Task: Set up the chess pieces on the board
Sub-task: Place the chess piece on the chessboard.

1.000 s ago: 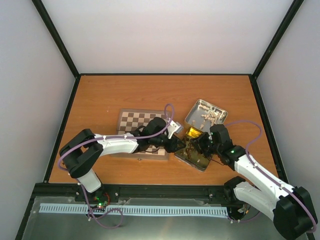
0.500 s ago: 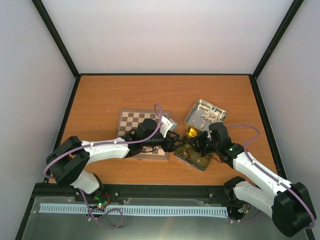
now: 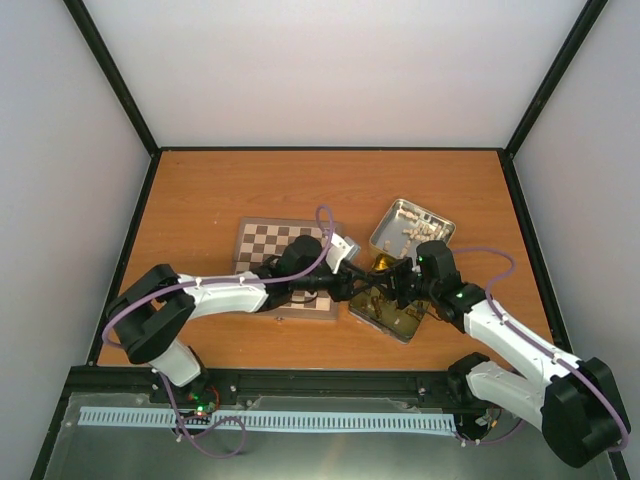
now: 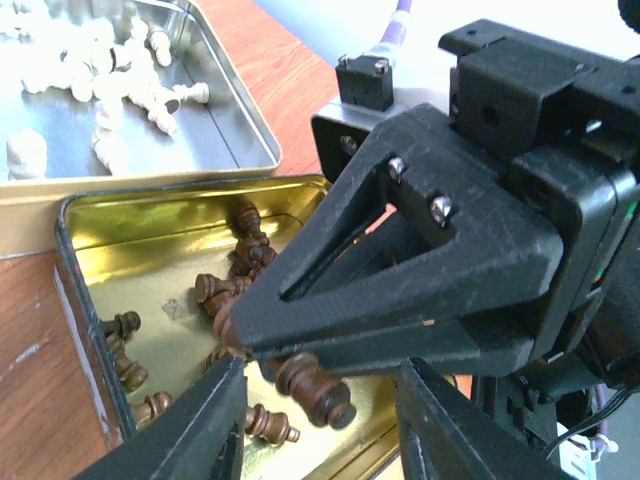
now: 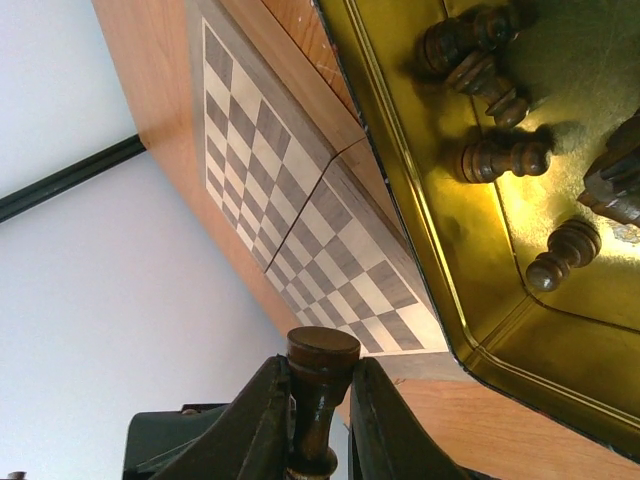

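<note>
— So, where is the piece?
— Your right gripper has its jaws pressed onto one dark chess piece, held by the stem over the gold-lined tin.
— And your left gripper?
— Your left gripper is over the tin too, jaws spread. That piece lies tilted between its fingers, with a gap on each side. More dark pieces lie in the tin, and the board lies just beside it.
</note>
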Controlling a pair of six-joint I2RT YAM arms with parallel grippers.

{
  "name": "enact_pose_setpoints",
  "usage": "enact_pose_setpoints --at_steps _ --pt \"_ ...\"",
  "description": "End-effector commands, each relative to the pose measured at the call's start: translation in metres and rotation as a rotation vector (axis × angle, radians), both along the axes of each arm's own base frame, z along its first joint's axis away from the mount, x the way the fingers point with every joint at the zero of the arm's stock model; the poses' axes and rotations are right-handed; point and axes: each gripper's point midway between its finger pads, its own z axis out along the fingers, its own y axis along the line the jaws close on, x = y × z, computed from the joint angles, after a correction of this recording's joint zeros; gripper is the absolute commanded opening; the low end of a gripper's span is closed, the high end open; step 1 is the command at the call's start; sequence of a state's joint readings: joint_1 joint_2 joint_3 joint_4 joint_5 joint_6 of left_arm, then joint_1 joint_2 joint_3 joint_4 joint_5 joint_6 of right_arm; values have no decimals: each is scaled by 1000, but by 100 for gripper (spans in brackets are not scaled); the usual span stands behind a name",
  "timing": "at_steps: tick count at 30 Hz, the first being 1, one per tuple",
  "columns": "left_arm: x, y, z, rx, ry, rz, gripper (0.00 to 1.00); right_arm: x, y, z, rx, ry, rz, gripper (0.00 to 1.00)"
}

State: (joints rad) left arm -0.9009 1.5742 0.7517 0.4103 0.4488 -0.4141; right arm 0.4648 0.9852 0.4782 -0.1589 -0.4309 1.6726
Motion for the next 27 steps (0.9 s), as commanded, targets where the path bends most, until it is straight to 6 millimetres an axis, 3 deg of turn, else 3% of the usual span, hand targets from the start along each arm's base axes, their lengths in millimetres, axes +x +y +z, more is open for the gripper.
enact_pose_setpoints --at_steps 1,7,13,16,19,23,27 --pt "9 -15 19 -37 -34 6 40 7 3 11 33 -12 -8 16" --pt "16 -17 12 -2 -19 32 32 8 5 9 33 -11 -1 16" --pt "11 -10 0 28 7 34 40 10 5 9 36 -15 -9 16" --pt "6 -6 -1 24 12 27 40 11 5 7 37 -12 -16 16" --pt "5 -5 -3 24 14 29 33 13 6 8 49 -18 -20 16" --pt "11 -5 -2 34 8 54 16 14 7 10 47 -22 -14 16" --pt "20 -1 6 49 -24 103 11 12 5 5 29 -17 -5 16"
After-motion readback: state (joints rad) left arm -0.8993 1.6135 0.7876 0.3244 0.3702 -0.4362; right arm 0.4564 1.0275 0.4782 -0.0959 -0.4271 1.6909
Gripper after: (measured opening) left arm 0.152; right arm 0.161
